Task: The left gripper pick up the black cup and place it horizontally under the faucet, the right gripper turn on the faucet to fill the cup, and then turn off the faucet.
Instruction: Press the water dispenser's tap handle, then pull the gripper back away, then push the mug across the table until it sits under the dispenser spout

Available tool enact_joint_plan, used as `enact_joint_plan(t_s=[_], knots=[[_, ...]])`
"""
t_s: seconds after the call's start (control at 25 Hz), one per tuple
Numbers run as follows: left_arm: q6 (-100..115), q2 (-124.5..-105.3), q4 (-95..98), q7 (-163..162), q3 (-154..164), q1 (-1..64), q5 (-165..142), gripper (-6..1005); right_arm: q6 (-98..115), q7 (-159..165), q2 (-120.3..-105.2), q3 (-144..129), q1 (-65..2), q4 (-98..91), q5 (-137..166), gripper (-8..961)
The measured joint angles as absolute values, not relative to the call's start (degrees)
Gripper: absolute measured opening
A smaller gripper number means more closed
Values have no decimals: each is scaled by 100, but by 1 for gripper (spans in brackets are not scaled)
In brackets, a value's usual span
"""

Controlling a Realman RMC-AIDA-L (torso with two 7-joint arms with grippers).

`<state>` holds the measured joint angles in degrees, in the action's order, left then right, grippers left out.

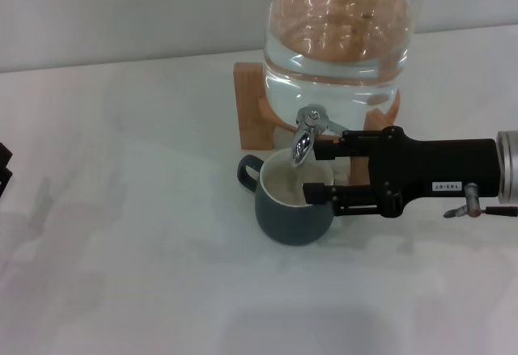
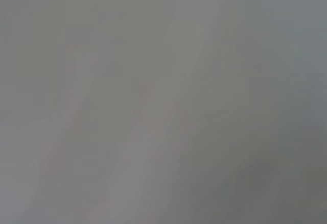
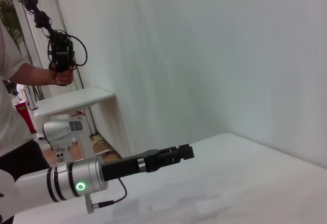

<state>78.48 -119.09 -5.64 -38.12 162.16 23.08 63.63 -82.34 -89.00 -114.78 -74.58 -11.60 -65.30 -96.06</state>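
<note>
In the head view the left gripper (image 1: 4, 169) is only a dark sliver cut off at the left edge of the white bench (image 1: 121, 274); whether its fingers are apart or together cannot be told there; the right wrist view alone shows this gripper (image 3: 176, 154) whole, held out over the bench on its white arm with a green light, fingers partly apart and clasping nothing; the left wrist view gives only a featureless grey blur. Toward the middle of the head view the black cup (image 1: 293, 200) stands upright on the bench, handle to the left, cream inside showing, directly beneath the faucet (image 1: 307, 133); the faucet juts from a clear glass jar (image 1: 340, 40) on a wooden stand (image 1: 255, 104), the jar's top cut off by the upper edge. The right gripper (image 1: 320, 173) reaches in from the right, fingers apart; one lies by the faucet, the other at the cup's rim; whether they touch is unclear. The bench lies open left and in front of the cup.
</note>
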Motion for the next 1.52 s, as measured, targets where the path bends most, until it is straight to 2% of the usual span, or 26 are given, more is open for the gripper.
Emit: enact_joint_plan(t_s=[1.04,1.28,1.52], knots=[[7842,-11909,-586,-3805,16231,2304,6363,597,-8500,-9000,-11484,-7288,-1150,-6422,-9645,722],[7883,-11897,-622,-3805,16217,2275,6396,597,-9668,-9184,-11479,-5978,-1062,-6334,-9662,722],[7889,-11891,-700,-3805,16215,2268,6537,597,-9672,-9903,-11486,-4398,-937,-5585,-9723,722]])
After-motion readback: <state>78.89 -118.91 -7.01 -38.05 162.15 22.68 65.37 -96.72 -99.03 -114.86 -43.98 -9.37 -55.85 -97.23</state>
